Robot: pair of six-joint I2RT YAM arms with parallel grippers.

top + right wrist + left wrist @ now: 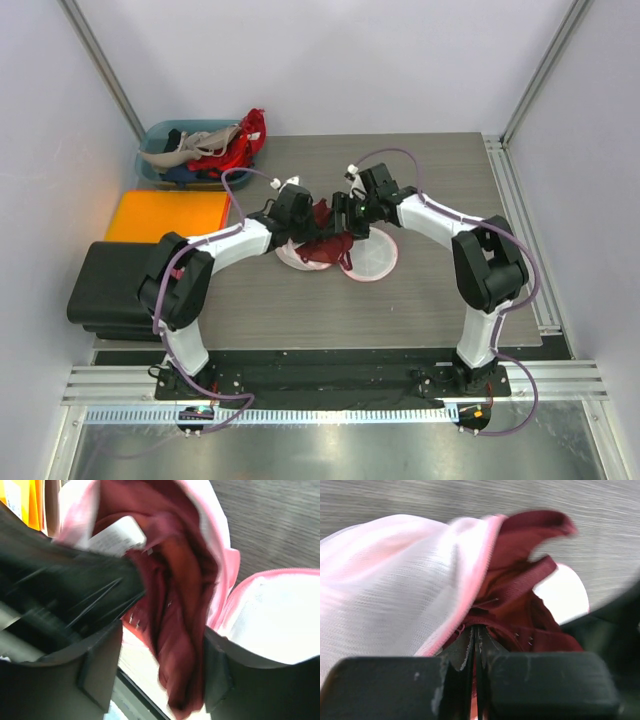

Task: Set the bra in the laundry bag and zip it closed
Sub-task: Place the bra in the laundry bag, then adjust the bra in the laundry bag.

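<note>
**Step in hand:** loading the bra into the laundry bag. Zipping has not begun.

**Position of parts.** In the overhead view the laundry bag [378, 262] lies open at the centre of the table [430, 310]. Its white mesh is spread into two rounded halves edged in pink. The dark red bra [325, 245] sits bunched across the join of the two halves, partly on the mesh and partly standing above it. One end of it sticks up toward the upper right of the left wrist view.

**Left gripper** [475, 641]: jaws fully together. The tips meet at the lower centre of the left wrist view, where the pink trim meets the bra. Whether they pinch cloth, and which cloth, cannot be told.

**Right gripper** [162, 645]: jaws standing wide apart, one finger at the lower left and one at the lower right of the right wrist view. A fold of the bra hangs between them, and no clamping on it is apparent.

**Next move, as judged:**
1. Press the bra down into one half of the bag, with every loose end tucked inside the pink trim.
2. Fold the free half over it so that the zip edges meet. Cloth left across the trim is likely to jam the zip.
3. Locate the zip pull, which cannot be made out in any view.
</note>
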